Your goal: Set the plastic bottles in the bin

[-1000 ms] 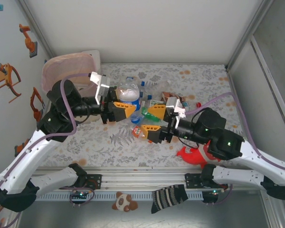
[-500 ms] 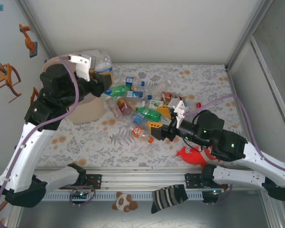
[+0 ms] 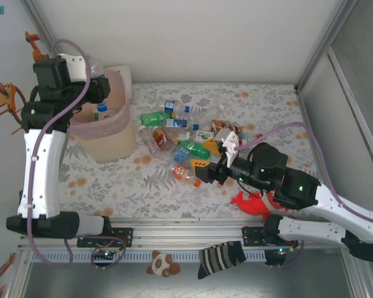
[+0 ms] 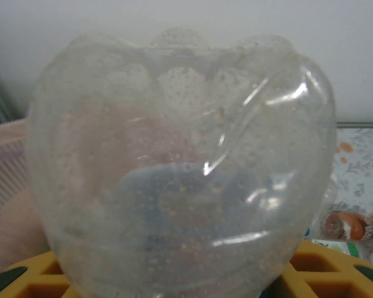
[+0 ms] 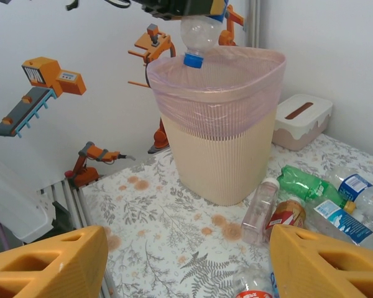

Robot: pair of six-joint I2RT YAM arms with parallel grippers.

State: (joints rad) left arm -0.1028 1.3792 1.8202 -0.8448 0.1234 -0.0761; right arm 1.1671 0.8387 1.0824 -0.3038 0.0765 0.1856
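Though illegible, coloured labels (image 5: pixel 337 221) on plastic bottles (image 3: pixel 188 148).

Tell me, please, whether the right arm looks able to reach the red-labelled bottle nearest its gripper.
Probably yes: the right gripper is open well above the red-labelled bottle, with nothing visibly between them.

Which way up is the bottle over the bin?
Upside down: the bottle hangs with its blue cap pointing down over the bin.

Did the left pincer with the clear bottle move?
Yes. The left pincer swung left, away from the bottle pile, and now holds the clear bottle over the bin.
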